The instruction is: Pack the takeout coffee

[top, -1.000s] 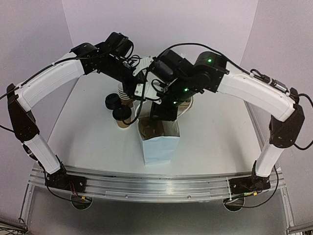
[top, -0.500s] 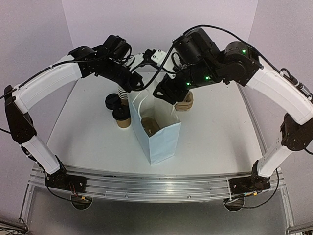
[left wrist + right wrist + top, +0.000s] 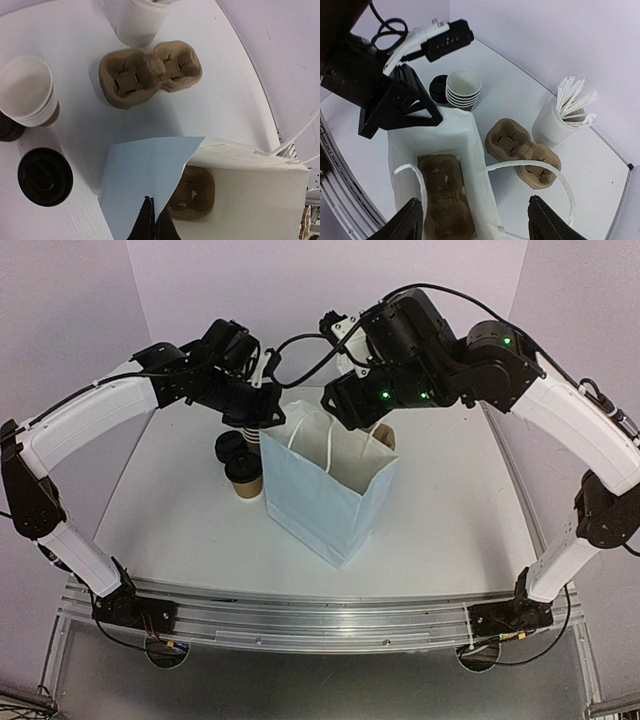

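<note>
The takeout coffee [image 3: 245,473], a brown paper cup with a black lid, stands on the table left of the white paper bag [image 3: 322,498]; in the left wrist view it [image 3: 45,176] is at lower left. My left gripper [image 3: 270,418] is shut on the bag's left rim [image 3: 150,175] and holds it open. My right gripper [image 3: 352,412] hovers open and empty above the bag's mouth [image 3: 477,220]. A brown pulp cup carrier [image 3: 445,197] lies in the bottom of the bag.
A nested stack of cups [image 3: 27,97] and loose black lids [image 3: 229,447] sit behind the coffee. A second pulp carrier [image 3: 522,150] and a white cup of wrapped straws [image 3: 557,122] stand behind the bag.
My right gripper has risen out of the bag, open, leaving the carrier inside. The bag has been pulled up taller and shifted slightly right, with my left gripper on its rim.
</note>
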